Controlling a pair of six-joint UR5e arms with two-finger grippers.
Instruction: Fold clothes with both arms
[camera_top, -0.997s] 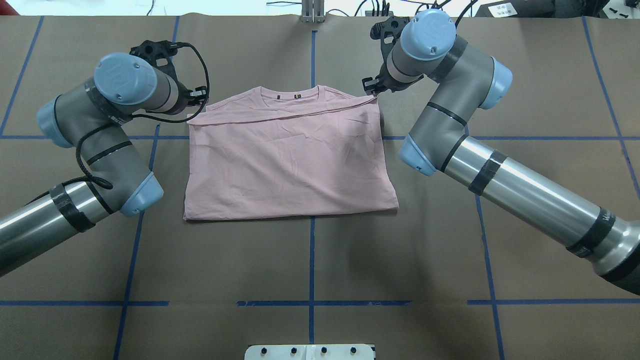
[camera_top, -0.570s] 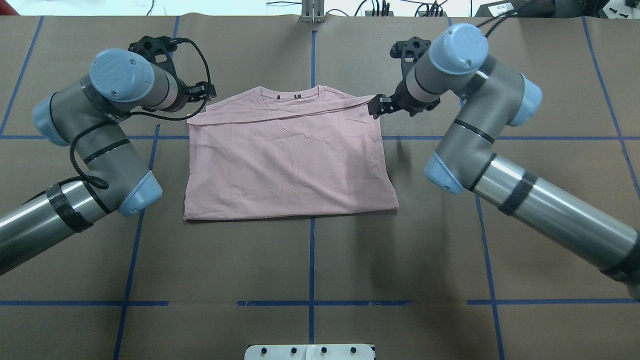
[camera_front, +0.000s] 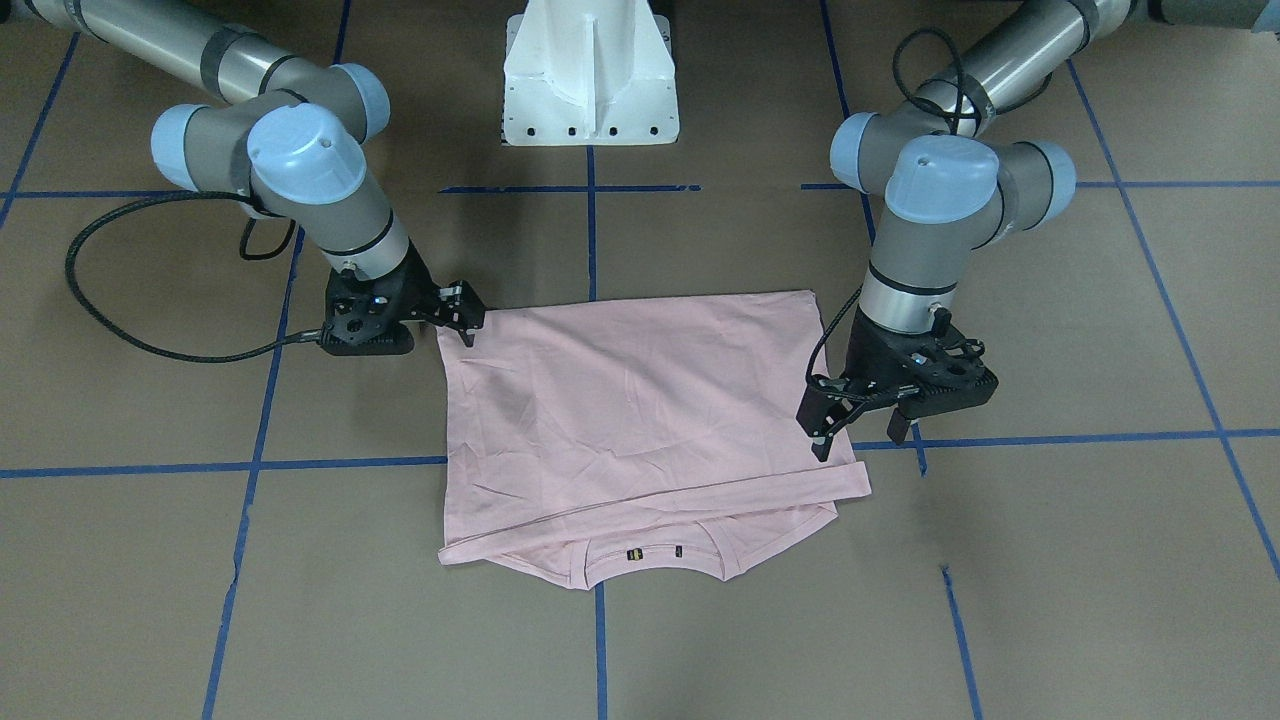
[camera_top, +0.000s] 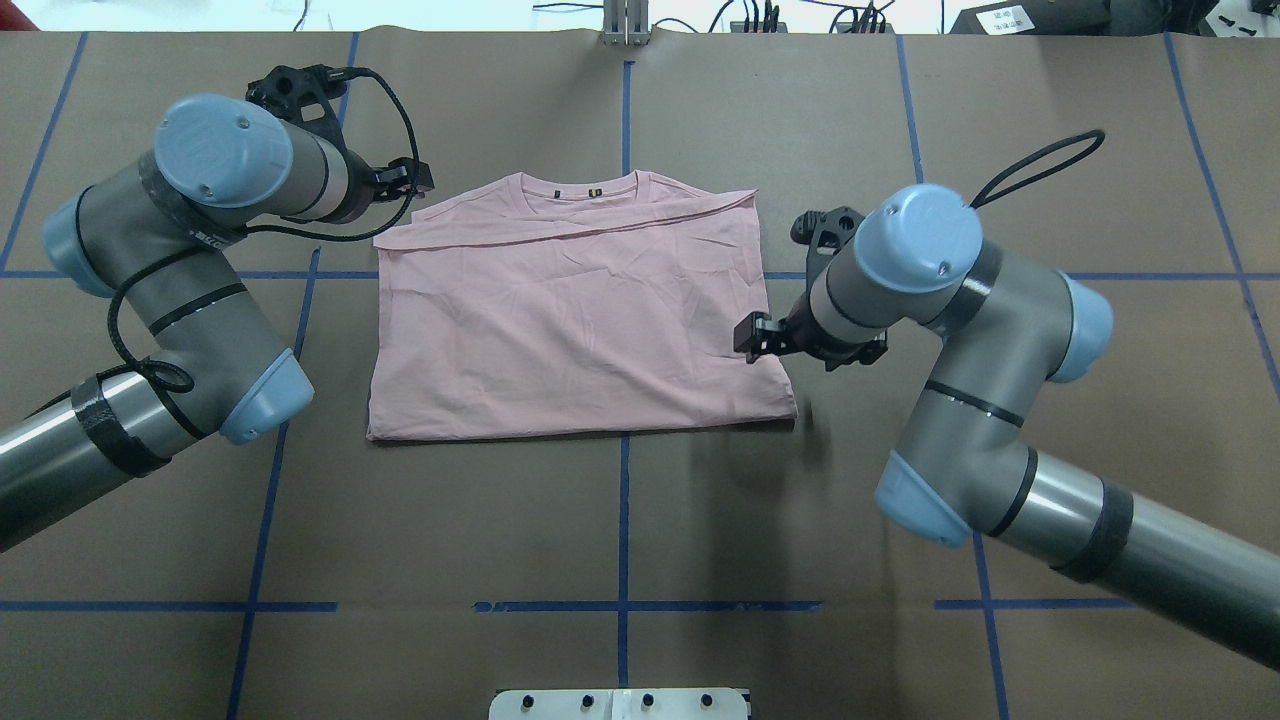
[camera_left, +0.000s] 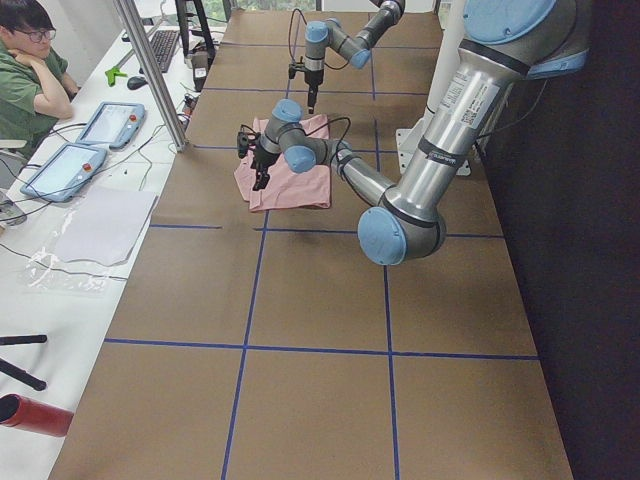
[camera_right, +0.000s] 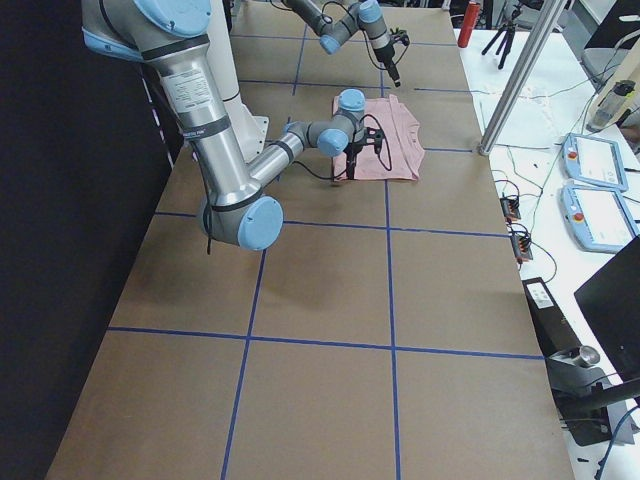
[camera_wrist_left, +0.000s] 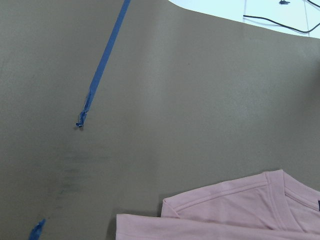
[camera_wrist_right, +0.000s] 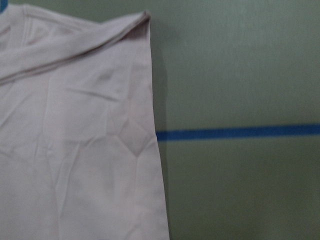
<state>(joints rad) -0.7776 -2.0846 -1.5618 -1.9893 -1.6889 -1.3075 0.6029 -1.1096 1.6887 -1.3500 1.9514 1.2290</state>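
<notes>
The pale pink T-shirt (camera_top: 570, 310) lies folded flat on the brown table, plain back up, with its collar (camera_top: 578, 188) at the far edge. My left gripper (camera_top: 412, 180) hovers just off the shirt's far left corner and looks open, holding nothing. In the front-facing view the left gripper (camera_front: 820, 430) hangs beside the shirt (camera_front: 640, 400). My right gripper (camera_top: 752, 337) stands over the shirt's right edge near the front corner, open and empty, and the front-facing view shows that right gripper (camera_front: 466, 318) at the cloth's corner. The wrist views show cloth (camera_wrist_right: 75, 150) and table.
Blue tape lines (camera_top: 622, 520) cross the brown table cover. The white pedestal (camera_front: 590, 70) stands at the robot's side of the table. A person (camera_left: 30, 60) sits at a side bench with tablets (camera_left: 60, 165). Brown table shows on all sides of the shirt.
My right gripper left the shirt's far right corner and moved toward the robot along the right edge. The left gripper drew slightly back from the far left corner. The shirt stayed put.
</notes>
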